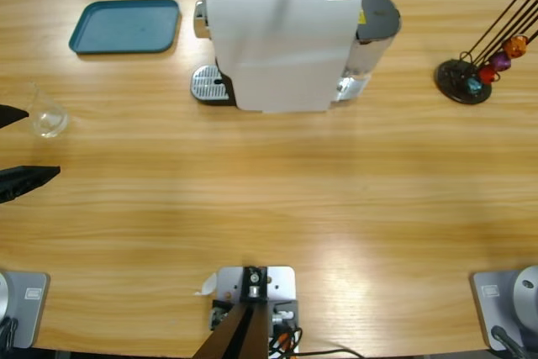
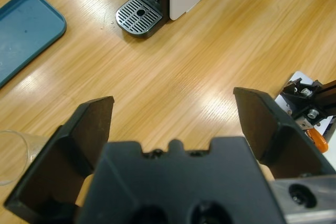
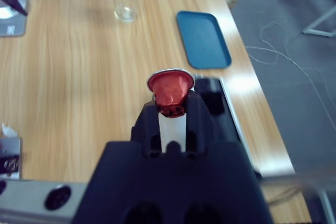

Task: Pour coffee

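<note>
glass tumbler point(image 1: 48, 115): small, clear, upright on the table near its left end, well apart from the teal tray point(image 1: 126, 26) and coffee machine point(image 1: 282, 35). Looks about empty, coffee layer can't be made out. Red capsule point(image 3: 169, 92): shiny, foil rim, pinched in right gripper point(image 3: 170, 109) above the machine

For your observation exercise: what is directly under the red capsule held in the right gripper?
Under the red capsule, clamped in the right gripper, lies the coffee machine's dark top. Whether its capsule slot is open cannot be seen; the gripper covers it.
</note>
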Robot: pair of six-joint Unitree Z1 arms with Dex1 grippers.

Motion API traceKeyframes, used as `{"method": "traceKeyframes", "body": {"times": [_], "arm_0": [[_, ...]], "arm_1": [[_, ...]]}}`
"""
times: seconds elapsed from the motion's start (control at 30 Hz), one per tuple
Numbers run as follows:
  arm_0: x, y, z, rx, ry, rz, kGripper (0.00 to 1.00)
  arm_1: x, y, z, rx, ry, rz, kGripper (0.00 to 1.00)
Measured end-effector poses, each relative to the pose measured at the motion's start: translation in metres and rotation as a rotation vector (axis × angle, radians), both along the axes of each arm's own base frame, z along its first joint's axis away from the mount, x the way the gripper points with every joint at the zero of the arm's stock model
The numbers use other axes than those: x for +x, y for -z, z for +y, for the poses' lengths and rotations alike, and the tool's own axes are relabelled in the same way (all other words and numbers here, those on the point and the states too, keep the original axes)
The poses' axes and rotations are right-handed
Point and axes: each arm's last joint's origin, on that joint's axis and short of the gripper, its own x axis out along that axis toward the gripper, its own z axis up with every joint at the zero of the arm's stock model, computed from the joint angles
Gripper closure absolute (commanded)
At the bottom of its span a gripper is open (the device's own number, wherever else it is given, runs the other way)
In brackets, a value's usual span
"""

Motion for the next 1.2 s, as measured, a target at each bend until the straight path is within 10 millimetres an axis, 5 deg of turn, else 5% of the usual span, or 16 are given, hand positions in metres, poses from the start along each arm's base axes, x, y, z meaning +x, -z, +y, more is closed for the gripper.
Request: {"method": "traceKeyframes", "body": {"times": [0.13, 0.43, 1.2], "arm_0": [[-0.002, 0.0, 0.002, -0.004, 0.0, -0.005, 0.009], [-0.002, 0.0, 0.002, -0.005, 0.0, -0.006, 0.009], [-0.003, 0.002, 0.003, -0.005, 0.0, -0.005, 0.009]], "arm_1": [[0.023, 0.009, 0.018, 0.02, -0.011, 0.021, 1.0], [0.061, 0.023, 0.008, 0.06, 0.059, 0.047, 1.0], [0.07, 0.051, 0.01, 0.006, 0.091, 0.091, 1.0]]}}
